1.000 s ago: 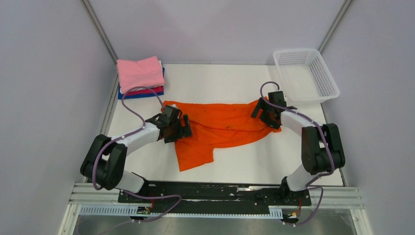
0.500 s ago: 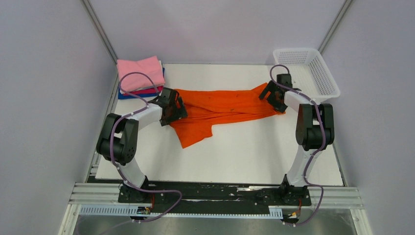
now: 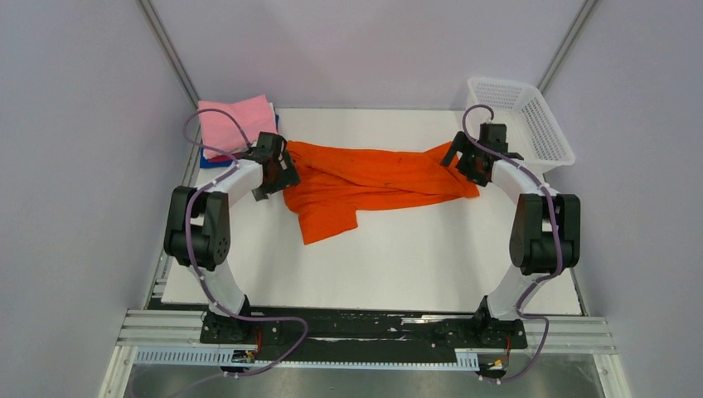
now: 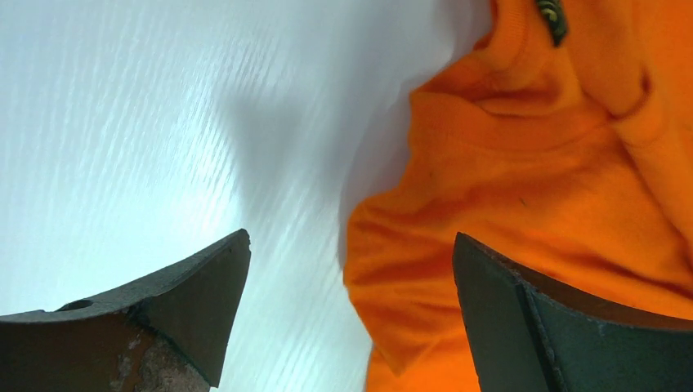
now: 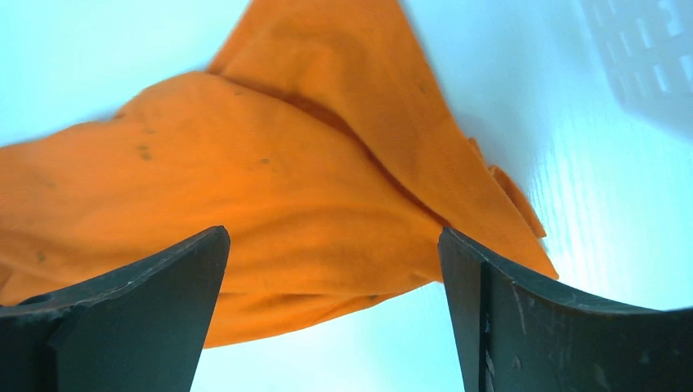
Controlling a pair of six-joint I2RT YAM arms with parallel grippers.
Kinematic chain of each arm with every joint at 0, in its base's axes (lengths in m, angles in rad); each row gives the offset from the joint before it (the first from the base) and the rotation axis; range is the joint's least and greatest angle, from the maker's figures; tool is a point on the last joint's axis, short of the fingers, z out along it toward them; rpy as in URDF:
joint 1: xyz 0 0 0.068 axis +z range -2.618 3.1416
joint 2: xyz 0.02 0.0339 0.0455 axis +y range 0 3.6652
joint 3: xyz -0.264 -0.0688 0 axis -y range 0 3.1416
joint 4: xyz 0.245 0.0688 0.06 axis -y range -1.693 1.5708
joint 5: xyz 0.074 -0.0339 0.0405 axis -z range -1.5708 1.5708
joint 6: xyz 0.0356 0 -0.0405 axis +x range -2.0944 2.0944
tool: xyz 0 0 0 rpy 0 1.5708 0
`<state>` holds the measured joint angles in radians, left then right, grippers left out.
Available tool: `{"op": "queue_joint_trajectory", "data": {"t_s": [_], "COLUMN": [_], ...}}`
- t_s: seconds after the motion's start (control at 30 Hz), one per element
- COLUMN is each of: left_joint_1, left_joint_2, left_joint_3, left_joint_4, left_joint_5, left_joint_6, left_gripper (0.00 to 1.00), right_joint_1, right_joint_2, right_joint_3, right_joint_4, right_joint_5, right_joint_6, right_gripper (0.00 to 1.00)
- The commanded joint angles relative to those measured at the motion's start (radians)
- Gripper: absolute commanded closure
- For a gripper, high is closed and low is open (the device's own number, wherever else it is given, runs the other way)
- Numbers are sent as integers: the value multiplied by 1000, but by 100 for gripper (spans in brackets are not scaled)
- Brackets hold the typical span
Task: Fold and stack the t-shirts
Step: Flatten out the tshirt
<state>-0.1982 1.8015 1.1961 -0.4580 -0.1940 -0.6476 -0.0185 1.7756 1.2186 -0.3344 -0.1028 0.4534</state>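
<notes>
While both pairs of jaws are gaping wide and gripping nothing, the left gripper (image 4: 351, 245) is hanging over the left edge of the orange t-shirt (image 3: 365, 178) and the right gripper (image 5: 335, 237) over its right corner. The shirt is lying rumpled across the overhead frame's upper middle, one flap trailing toward the lower left.

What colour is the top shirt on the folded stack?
The top shirt is pink, best seen from the top camera.

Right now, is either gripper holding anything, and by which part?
Nothing is held. The left gripper and right gripper are both open at opposite ends of the orange t-shirt, neither pinching its cloth.
</notes>
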Motion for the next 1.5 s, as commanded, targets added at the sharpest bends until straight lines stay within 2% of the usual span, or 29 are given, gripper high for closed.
{"op": "queue_joint_trajectory", "data": {"t_s": [0.0,0.13,0.33,0.47,0.63,0.7,0.83,0.87,0.9,0.93,1.0,1.13,1.23,1.37,1.47], "left_joint_1": [-1,-44,-171,-235,-274,-295,-366,-378,-382,-384,-385,-377,-314,-205,-166], "left_joint_2": [-200,-331,-416,-382,-264,-211,-114,-100,-74,-66,-62,-196,-339,-549,-678], "left_joint_3": [-64,-216,-384,-450,-418,-386,-309,-279,-265,-242,-218,-195,-233,-311,-353], "left_joint_4": [-18,56,54,101,113,121,84,52,37,9,-35,-188,-260,-286,-281], "left_joint_5": [45,230,262,256,169,177,102,84,58,46,-7,-227,-349,-412,-408], "left_joint_6": [0,-9,-68,-101,-113,-108,-114,-116,-112,-112,-111,-131,-150,-154,-142], "left_gripper": [0,0,2,12,22,29,43,54,61,82,99,100,100,100,100], "right_joint_1": [-1,4,3,5,5,5,5,6,5,6,6,29,132,250,280], "right_joint_2": [-128,-149,-135,-152,-203,-223,-261,-271,-280,-289,-305,-327,-341,-344,-330], "right_joint_3": [-65,-107,-135,-155,-192,-209,-236,-244,-249,-258,-268,-277,-281,-297,-306], "right_joint_4": [139,147,152,163,180,184,183,185,185,184,180,127,70,15,-16], "right_joint_5": [-96,-62,-64,-92,-103,-100,-65,-58,-48,-38,-10,30,155,316,325], "right_joint_6": [-66,-67,-41,-38,-41,-41,-30,-27,-25,-21,-19,-11,-68,-110,-96], "right_gripper": [0,0,0,0,0,0,0,0,0,0,0,0,0,0,0]}}
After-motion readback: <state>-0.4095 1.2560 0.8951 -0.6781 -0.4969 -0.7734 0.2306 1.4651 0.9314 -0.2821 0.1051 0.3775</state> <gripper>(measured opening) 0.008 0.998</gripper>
